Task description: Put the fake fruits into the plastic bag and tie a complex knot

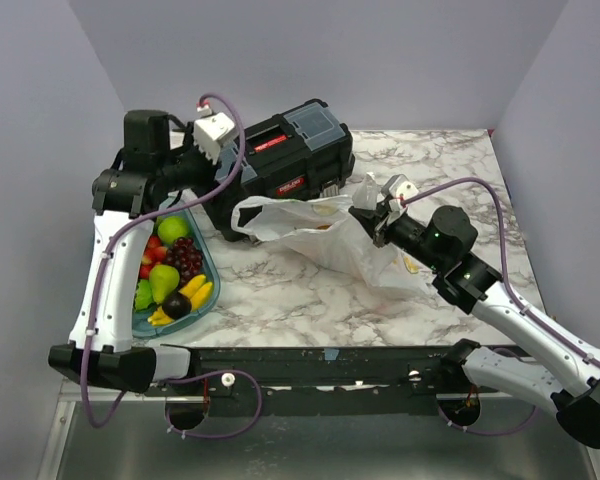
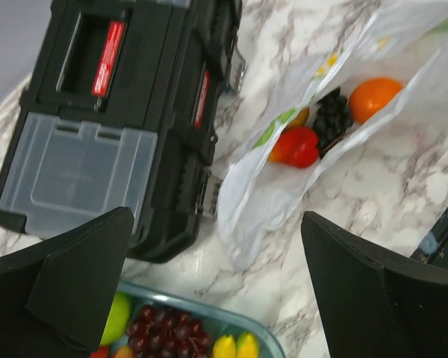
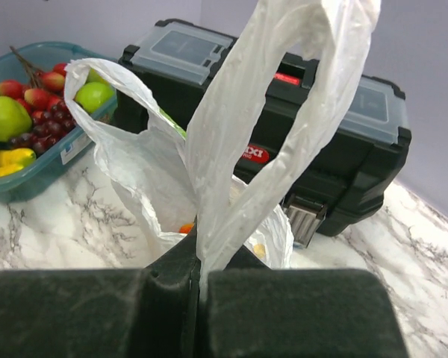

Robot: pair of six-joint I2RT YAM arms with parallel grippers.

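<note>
1. From overhead, the plastic bag (image 1: 310, 228) lies crumpled on the marble table (image 1: 280, 300), just in front of the black toolbox (image 1: 290, 150). The right gripper (image 1: 365, 208) is right at the bag's right-hand end, with plastic bunched up around its tip. Over on the left, the left arm (image 1: 105, 290) reaches above the far end of the teal tray (image 1: 214, 268). A good pile of fake fruits (image 1: 165, 282) sits in that tray: green, red, yellow and a dark bunch of grapes.

2. Down the left wrist camera, the left gripper (image 2: 216, 216) is spread wide with nothing between its fingers. Below it are the toolbox, a corner of the tray with grapes and yellow pieces, and the bag's open mouth. Inside the bag lie an orange fruit, a red one, a dark bunch and a bit of yellow.

3. In the right wrist camera, the jaws are pressed tight together, pinching one of the bag's handles. The handle rises out of the fingers as a tall loop. The second handle stands free to the left. The toolbox is behind the bag and the tray is off to the far left.
</note>
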